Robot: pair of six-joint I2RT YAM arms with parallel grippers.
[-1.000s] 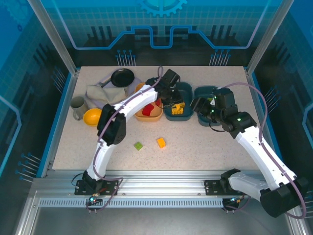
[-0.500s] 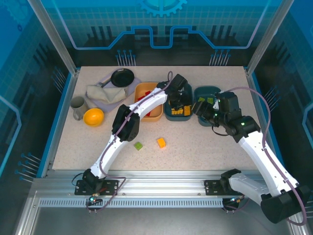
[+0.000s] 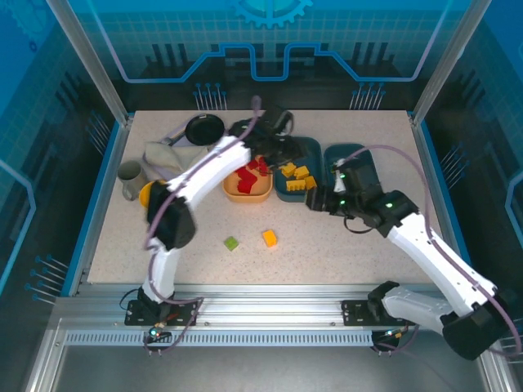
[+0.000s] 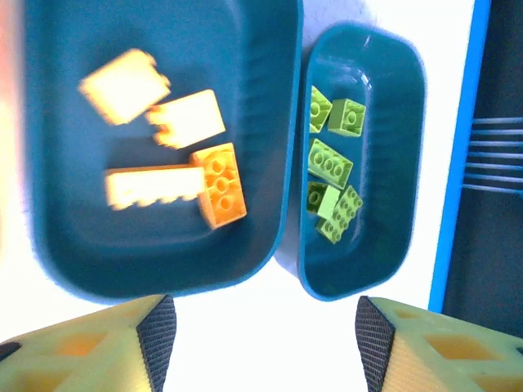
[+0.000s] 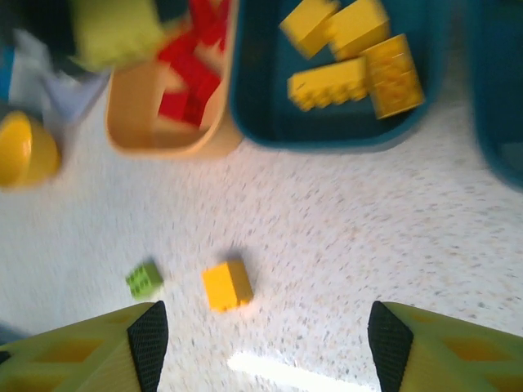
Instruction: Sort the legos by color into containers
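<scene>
I note right jaws released, empty, facing loose yellow lego (image 5: 227, 286), the likely next pick; left jaws released above teal tray (image 4: 237, 49).

Left arm (image 3: 208, 167) and right arm (image 3: 433, 257): white shells, black joints, thin mauve cables (image 3: 384, 147) looping alongside, yellow-green pincer fingers (image 4: 73, 347) with black knurled pads (image 4: 159, 333) on their inner faces.
</scene>
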